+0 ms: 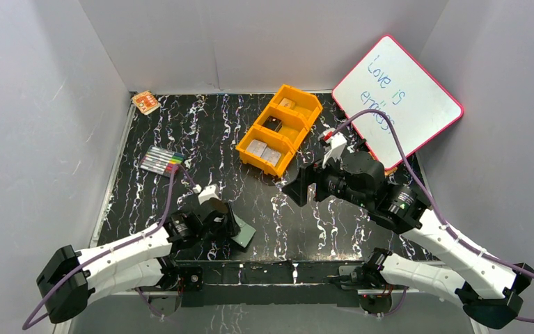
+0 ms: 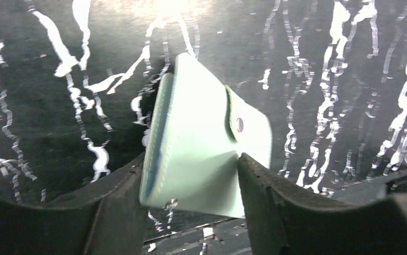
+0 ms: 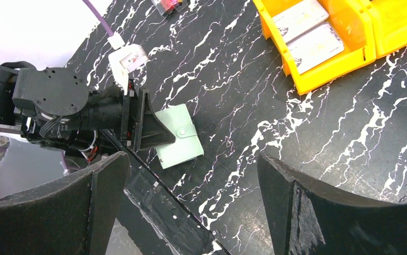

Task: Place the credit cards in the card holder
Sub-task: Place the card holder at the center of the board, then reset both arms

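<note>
The small grey-green folding card holder with snap tab (image 3: 177,137) lies closed on the black, white-veined table (image 1: 201,132), close to its near edge. The left end effector (image 2: 189,159) straddles it, one finger at each side edge; whether the jaws actually clamp it cannot be told. The right end effector (image 3: 188,162) hangs above the table with jaws spread wide, holding nothing. The credit cards sit in the orange three-compartment plastic tray (image 3: 334,69), well apart from the holder: silver-grey cards (image 3: 316,47) nearest, a black card (image 1: 272,123) in the middle, a tan card (image 1: 288,104) farthest.
</note>
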Robot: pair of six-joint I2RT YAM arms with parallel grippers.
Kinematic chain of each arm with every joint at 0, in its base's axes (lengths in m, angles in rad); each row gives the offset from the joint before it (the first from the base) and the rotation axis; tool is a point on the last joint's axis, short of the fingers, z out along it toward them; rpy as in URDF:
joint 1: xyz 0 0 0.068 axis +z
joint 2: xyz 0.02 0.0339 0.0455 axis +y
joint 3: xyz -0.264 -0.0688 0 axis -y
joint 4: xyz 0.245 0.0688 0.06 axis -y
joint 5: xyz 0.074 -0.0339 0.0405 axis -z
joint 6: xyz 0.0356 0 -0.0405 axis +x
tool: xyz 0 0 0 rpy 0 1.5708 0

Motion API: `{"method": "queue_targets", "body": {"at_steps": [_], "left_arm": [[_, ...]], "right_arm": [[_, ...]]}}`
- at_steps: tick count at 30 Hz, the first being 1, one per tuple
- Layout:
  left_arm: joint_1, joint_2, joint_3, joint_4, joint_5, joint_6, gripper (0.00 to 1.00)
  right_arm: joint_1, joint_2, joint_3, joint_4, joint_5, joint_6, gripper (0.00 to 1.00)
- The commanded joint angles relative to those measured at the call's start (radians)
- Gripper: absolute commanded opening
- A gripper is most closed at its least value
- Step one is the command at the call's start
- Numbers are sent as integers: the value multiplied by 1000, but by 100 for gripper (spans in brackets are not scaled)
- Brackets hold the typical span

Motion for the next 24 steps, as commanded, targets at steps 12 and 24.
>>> {"method": "queue_targets", "body": {"at_steps": [12, 24], "left_arm": [[-2, -73, 231, -402, -269, -47, 85], [-2, -101, 433, -547, -388, -46, 91]], "right_arm": [[-1, -9, 39, 31, 143, -5, 99], [0, 28, 83, -48, 444, 138, 99]]}}
